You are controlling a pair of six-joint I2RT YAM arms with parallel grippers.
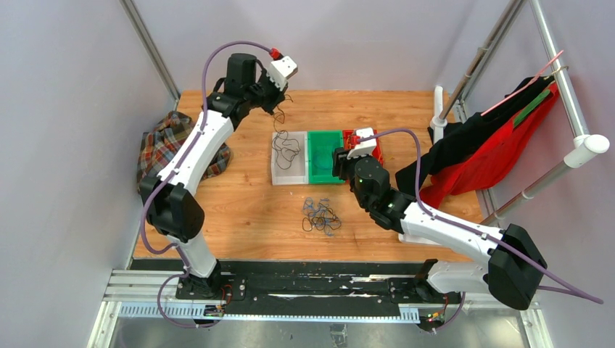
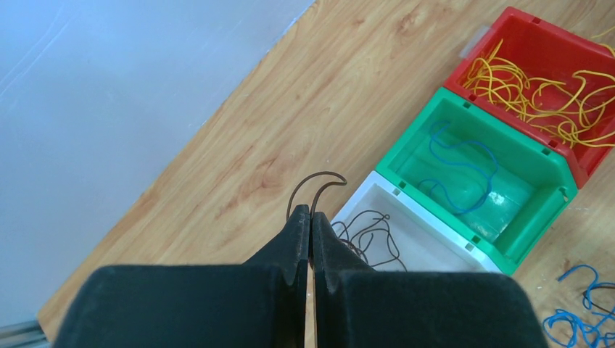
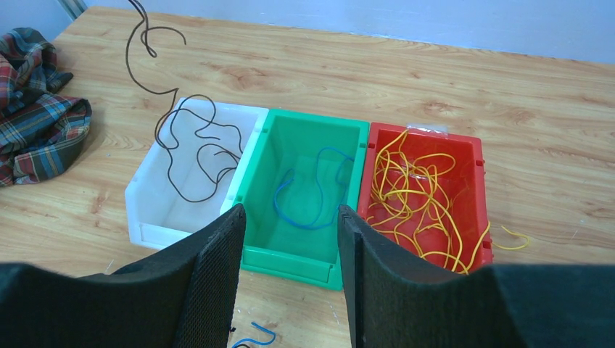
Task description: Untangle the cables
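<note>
My left gripper (image 1: 276, 107) is raised over the table's back left, shut on a black cable (image 2: 317, 183) that loops out past its fingertips. That cable (image 3: 147, 43) hangs down into the white bin (image 1: 275, 176), where more black cable (image 3: 197, 156) lies. A blue cable (image 3: 313, 194) lies in the green bin (image 1: 324, 180), and yellow cables (image 3: 417, 192) fill the red bin (image 3: 479, 156). A tangle of blue and black cables (image 1: 320, 215) lies on the wood in front of the bins. My right gripper (image 3: 290, 214) is open and holds nothing, hovering over the border between the green and red bins.
A plaid cloth (image 1: 170, 138) lies at the table's left edge. Black and red garments (image 1: 500, 148) hang on a metal rack at the right. One yellow strand (image 3: 512, 238) lies on the wood beside the red bin.
</note>
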